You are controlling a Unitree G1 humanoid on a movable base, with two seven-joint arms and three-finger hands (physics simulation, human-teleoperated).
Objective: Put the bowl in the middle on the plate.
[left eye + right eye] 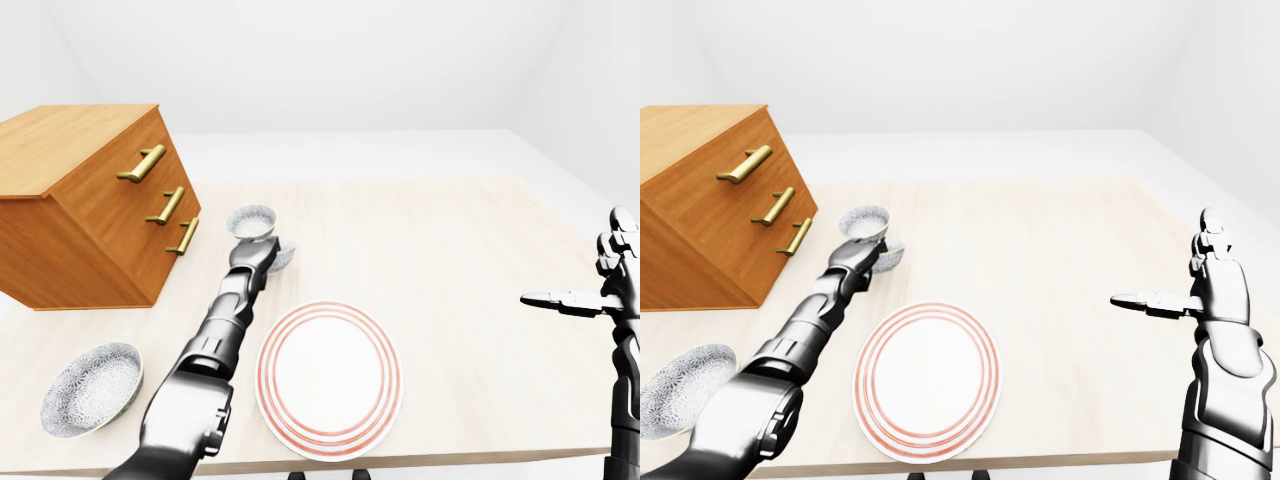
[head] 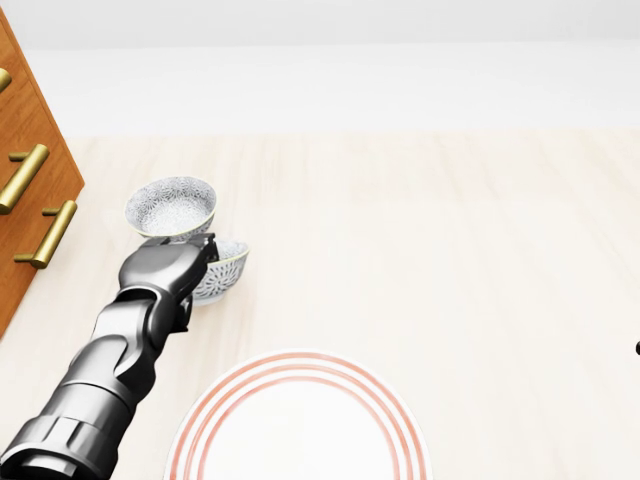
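Observation:
The middle bowl (image 2: pixel 226 269), white with a grey speckled pattern, is tilted beside my left hand (image 2: pixel 203 262), whose fingers are closed over its left rim. Just above it in the head view sits a second, matching bowl (image 2: pixel 171 208), close to the held one. A third bowl (image 1: pixel 92 388) rests at the lower left of the left-eye view. The white plate (image 2: pixel 300 425) with red rings lies at the bottom of the head view, right of my left forearm. My right hand (image 1: pixel 1185 298) hovers far to the right, fingers spread, holding nothing.
A wooden drawer chest (image 1: pixel 90 205) with brass handles stands at the left, close to the upper bowl. The pale wooden table (image 2: pixel 450 260) stretches to the right of the bowls. Its near edge (image 1: pixel 450 462) runs just below the plate.

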